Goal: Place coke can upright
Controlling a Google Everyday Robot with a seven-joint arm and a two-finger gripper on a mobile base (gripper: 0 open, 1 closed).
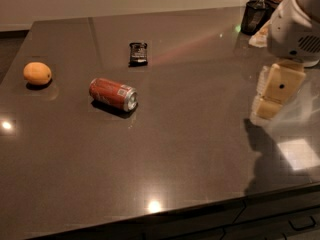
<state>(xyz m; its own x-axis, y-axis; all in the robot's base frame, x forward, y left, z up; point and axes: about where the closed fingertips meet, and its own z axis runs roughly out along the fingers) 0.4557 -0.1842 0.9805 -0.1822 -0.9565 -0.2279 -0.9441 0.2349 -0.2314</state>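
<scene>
The coke can [113, 94] lies on its side on the dark table [190, 149], left of the middle, with its silver end toward the front right and a white label patch on top. My gripper [268, 105], cream-coloured under the white arm housing [295, 24], hangs above the table's right side, far to the right of the can. It holds nothing that I can see.
An orange fruit [37, 73] sits near the left edge. A small dark snack packet [138, 53] lies behind the can. A dark container [254, 16] and other items stand at the back right corner. The table's front edge runs along the bottom.
</scene>
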